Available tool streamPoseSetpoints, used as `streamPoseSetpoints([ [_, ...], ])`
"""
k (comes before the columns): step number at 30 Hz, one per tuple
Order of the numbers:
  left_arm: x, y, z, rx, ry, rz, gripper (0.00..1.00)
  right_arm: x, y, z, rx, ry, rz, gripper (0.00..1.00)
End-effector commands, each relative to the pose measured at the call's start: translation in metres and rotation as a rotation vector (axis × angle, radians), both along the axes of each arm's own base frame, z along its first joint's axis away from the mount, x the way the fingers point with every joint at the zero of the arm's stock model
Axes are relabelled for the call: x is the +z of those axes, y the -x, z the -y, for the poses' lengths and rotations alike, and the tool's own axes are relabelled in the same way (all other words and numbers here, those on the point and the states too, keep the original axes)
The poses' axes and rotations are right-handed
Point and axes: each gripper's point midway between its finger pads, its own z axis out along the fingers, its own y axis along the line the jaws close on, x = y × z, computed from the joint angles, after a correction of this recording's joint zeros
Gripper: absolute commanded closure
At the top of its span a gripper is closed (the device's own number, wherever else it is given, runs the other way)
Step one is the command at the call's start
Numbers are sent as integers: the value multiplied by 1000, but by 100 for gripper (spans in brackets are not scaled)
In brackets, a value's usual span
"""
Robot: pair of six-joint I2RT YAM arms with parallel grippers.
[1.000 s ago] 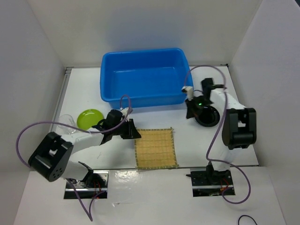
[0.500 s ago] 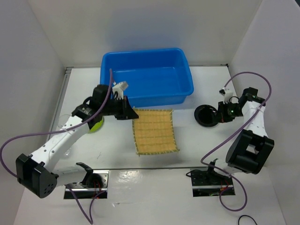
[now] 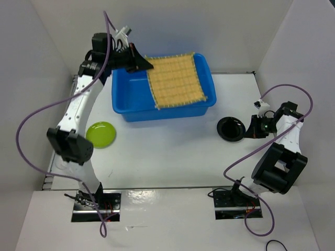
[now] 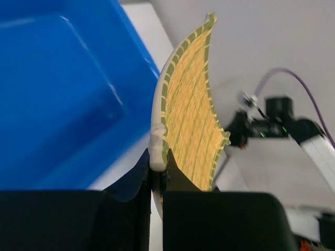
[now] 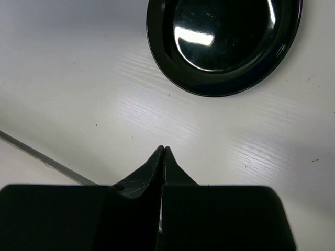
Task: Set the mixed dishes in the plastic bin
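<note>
White bench (image 3: 167, 157): you are holding the bamboo mat (image 3: 177, 79) above the blue bin (image 3: 128, 102).
Your left gripper (image 4: 157, 166) is clamping the mat's edge, tilting it over the bin's right half. Your right gripper (image 3: 251, 129), fingers pressed together on nothing, is sitting just beside the black plate (image 3: 232, 128); the lime-green plate (image 3: 101, 134) is lying front-left of the bin.

You have one blue bin (image 3: 130, 100), one woven mat (image 3: 175, 78), two plates in your view, one black plate (image 3: 232, 128) and one lime-green plate (image 3: 101, 134), two grippers, one left gripper (image 3: 145, 66) and one right gripper (image 3: 250, 129).
</note>
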Motion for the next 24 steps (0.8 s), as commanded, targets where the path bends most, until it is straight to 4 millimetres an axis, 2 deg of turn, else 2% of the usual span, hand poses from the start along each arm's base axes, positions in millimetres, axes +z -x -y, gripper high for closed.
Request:
streamPoseSetpoints([
  [1,-22,-62,-9,51,7,-62,100,2,-3,-2,23,-10,27,100],
  [2,-27,-72,-12,76,-18,-77,100,2,-3,-2,23,-10,27,100],
  [3,-3,-86,-15,119,-15,11,100,2,-3,-2,23,-10,27,100],
  [4,-24,-102,-12,122,-14,-20,100,0,-3,0,14,-15,19,100],
  [5,-34,-110,-11,122,-16,-31,100,1,-4,-1,23,-18,28,100],
  [6,-42,-119,-11,141,-17,-49,100,1,-4,-1,23,-18,28,100],
  [7,-50,-137,-11,161,-21,-34,100,0,-2,-2,22,-23,21,100],
  [9,-61,-153,-13,197,-32,-25,100,0,-2,-2,22,-23,21,100],
  [10,-91,-164,-5,191,-37,-74,100,0,-2,-1,29,-19,25,99],
  [11,-77,-167,-4,194,-16,-31,100,0,-2,-1,30,-19,25,99],
  [12,-104,-178,3,194,-27,-55,100,1,-3,-3,31,-26,30,99],
  [13,-109,-183,3,202,-27,-45,100,1,-3,-3,31,-26,30,99],
  [14,-96,-185,4,206,-5,-3,100,1,-3,-3,31,-26,30,99],
  [15,-123,-191,12,195,-13,-27,100,-1,-3,-3,31,-32,21,99],
  [16,-124,-192,15,182,2,-28,100,-1,-3,-3,31,-32,21,99],
  [17,-136,-195,15,182,-4,-45,100,-4,-3,-3,31,-38,12,99],
  [18,-150,-197,24,170,-7,-57,100,-4,-2,0,29,-34,16,99],
  [20,-161,-196,34,134,0,-61,100,-7,-1,-1,28,-47,-2,98],
  [21,-179,-197,36,122,-4,-91,100,-10,-1,-1,35,-50,-10,98],
  [23,-194,-199,38,110,-11,-97,100,-11,-2,0,34,-72,-8,97],
  [24,-209,-200,39,100,-13,-120,100,-13,0,3,28,-79,-19,97],
])
